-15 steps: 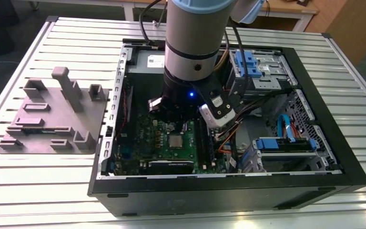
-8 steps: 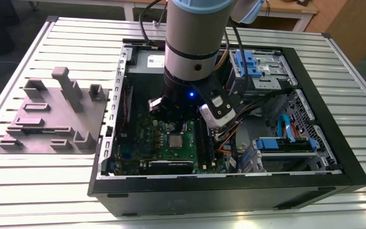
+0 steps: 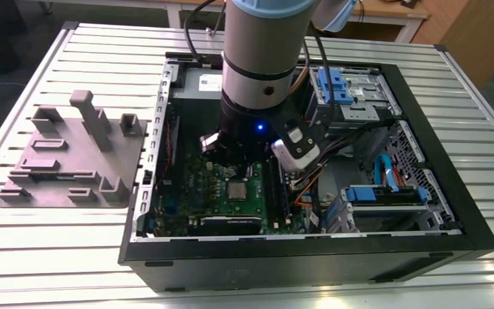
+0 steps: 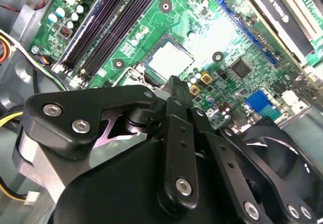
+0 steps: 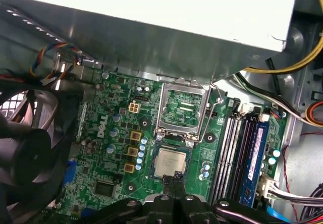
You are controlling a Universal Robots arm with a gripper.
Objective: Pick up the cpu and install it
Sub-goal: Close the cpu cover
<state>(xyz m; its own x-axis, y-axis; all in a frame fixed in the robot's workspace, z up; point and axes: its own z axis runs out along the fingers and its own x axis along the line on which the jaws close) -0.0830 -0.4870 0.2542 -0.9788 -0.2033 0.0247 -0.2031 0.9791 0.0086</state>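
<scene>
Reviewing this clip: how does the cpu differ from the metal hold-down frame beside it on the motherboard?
The cpu is a solid silver-grey plate, while the hold-down frame is a thin outline with green board showing through its middle. The cpu lies flat on the motherboard, whereas the hold-down frame is swung open and is not over the cpu. Both are metallic and roughly square, and both sit on the motherboard.

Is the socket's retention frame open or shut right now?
Open: the retention frame is swung back off the cpu, which lies uncovered.

The end effector (image 5: 176, 175) hides one edge of the cpu (image 5: 169, 162).
</scene>
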